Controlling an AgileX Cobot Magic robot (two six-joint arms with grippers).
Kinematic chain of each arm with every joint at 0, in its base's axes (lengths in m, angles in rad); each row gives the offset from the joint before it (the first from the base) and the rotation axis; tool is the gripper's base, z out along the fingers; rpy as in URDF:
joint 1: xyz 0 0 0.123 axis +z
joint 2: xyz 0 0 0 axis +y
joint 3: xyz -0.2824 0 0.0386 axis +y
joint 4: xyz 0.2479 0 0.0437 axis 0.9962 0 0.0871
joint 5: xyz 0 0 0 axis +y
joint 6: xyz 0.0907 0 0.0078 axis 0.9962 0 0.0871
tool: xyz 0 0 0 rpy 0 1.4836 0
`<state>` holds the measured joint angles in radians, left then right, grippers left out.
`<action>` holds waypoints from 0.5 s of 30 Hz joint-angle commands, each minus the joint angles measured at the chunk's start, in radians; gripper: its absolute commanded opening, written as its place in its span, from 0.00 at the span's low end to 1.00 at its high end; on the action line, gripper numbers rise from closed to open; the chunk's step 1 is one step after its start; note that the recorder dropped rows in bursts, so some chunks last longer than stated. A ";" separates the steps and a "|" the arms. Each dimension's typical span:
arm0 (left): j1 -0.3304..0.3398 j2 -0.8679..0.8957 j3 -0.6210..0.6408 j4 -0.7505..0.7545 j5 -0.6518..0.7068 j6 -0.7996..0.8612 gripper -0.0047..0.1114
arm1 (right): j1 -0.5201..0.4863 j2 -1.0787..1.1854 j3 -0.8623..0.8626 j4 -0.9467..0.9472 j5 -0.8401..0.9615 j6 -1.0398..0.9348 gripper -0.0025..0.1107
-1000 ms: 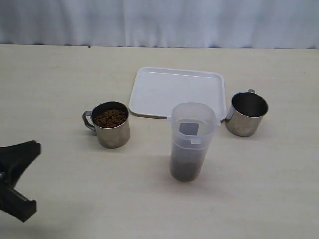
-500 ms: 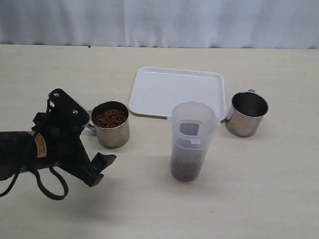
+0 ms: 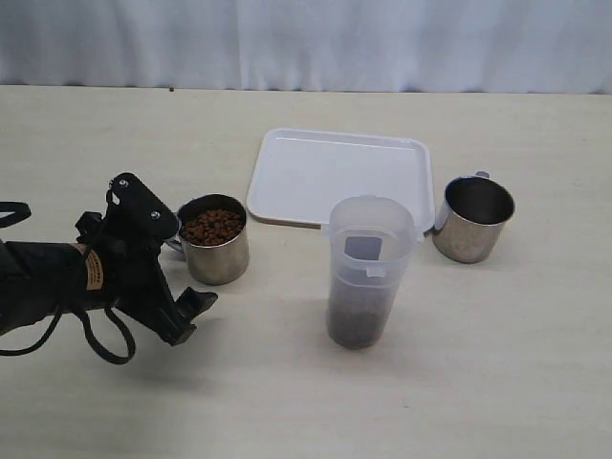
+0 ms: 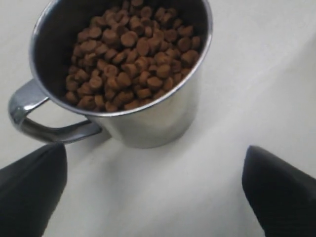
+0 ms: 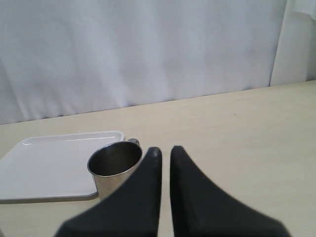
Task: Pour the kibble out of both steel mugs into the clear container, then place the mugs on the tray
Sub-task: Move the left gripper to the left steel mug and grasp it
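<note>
One steel mug (image 3: pixel 217 239), heaped with reddish-brown kibble (image 3: pixel 211 227), stands left of the clear container (image 3: pixel 368 268), which holds kibble (image 3: pixel 356 325) in its bottom. My left gripper (image 3: pixel 186 268) is open just beside this mug on its handle side. In the left wrist view the full mug (image 4: pixel 153 123) and its handle (image 4: pixel 44 126) lie just beyond the open left gripper (image 4: pixel 153 163). The second steel mug (image 3: pixel 472 218), dark and empty inside, stands at the right edge of the white tray (image 3: pixel 335 172). My right gripper (image 5: pixel 165 150) is shut, empty, short of that mug (image 5: pixel 114 165).
The tray (image 5: pixel 49 163) lies flat with nothing on it, behind the container. A white curtain (image 3: pixel 306 43) hangs along the table's far edge. My left arm and its looped cable (image 3: pixel 96 339) cover the table's left front.
My left arm came in from the lower left edge up to the full mug, then shifted slightly toward its handle. Mugs, container and tray have not moved.
</note>
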<state>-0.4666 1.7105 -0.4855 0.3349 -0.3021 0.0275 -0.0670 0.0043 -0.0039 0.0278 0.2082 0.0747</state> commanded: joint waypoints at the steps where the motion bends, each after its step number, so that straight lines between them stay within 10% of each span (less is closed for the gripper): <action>1: 0.003 0.014 -0.008 0.038 -0.085 -0.011 0.89 | -0.005 -0.004 0.004 0.002 0.003 -0.009 0.06; 15: 0.088 0.136 -0.078 0.171 -0.290 -0.059 0.89 | -0.005 -0.004 0.004 0.002 0.003 -0.009 0.06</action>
<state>-0.4054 1.8388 -0.5461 0.4444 -0.5577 0.0000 -0.0670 0.0043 -0.0039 0.0278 0.2089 0.0747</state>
